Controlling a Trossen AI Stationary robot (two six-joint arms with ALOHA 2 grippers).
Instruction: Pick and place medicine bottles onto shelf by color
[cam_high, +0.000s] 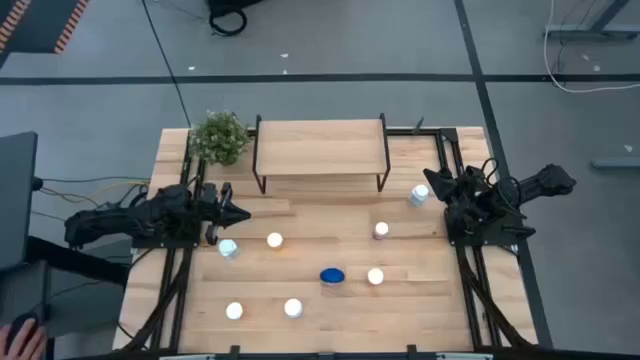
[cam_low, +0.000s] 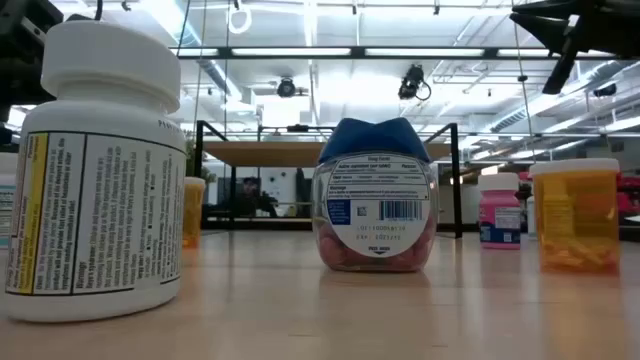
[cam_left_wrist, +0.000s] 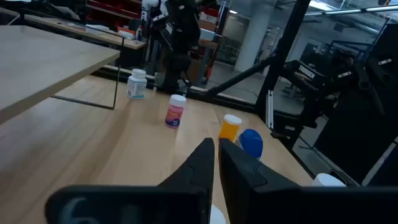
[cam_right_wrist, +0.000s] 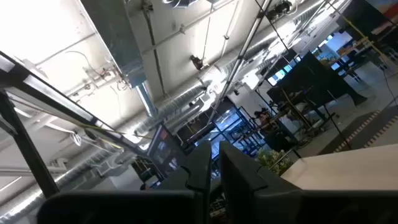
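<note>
— Wooden table (cam_high: 420, 290): where are the medicine bottles (cam_high: 292, 308)?
— Scattered from the near edge to the middle; the shelf (cam_high: 320, 146) stands empty at the far edge.
— Grippers?
— Left gripper (cam_high: 243, 214) and right gripper (cam_high: 437, 177) both pressed together, holding nothing, at the side edges.

A green potted plant (cam_high: 219, 136) stands at the wooden table's (cam_high: 420, 290) far-left corner.

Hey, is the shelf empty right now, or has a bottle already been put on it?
Empty. From above, the shelf shows only bare light wood, and every medicine bottle in view, like the blue-lidded one, stands on the table in front of it.
</note>
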